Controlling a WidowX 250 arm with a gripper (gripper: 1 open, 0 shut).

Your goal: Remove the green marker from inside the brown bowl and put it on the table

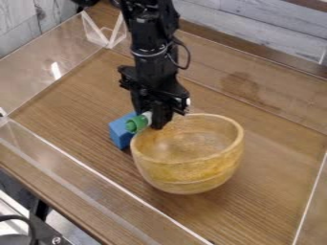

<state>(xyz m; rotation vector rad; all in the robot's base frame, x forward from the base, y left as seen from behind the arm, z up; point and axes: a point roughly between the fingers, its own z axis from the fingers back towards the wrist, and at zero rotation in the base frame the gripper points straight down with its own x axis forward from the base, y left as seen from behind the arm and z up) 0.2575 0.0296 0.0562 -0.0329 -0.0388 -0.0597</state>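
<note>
The brown bowl (225,165) stands on the table (76,96) right of centre, and its inside looks empty. Just above the bowl's left rim hangs my gripper (153,121), pointing straight down. It is shut on the green marker (138,121). The marker's white barrel is between the fingers and its green cap sticks out to the left. The marker is clear of the bowl, over the spot where the rim meets a blue block. The fingers hide part of the barrel.
A blue rectangular block (120,135) lies on the wood against the bowl's left side, directly under the marker's cap. Clear acrylic walls (38,57) edge the tabletop on every side. Bare wood stretches to the left and behind the arm.
</note>
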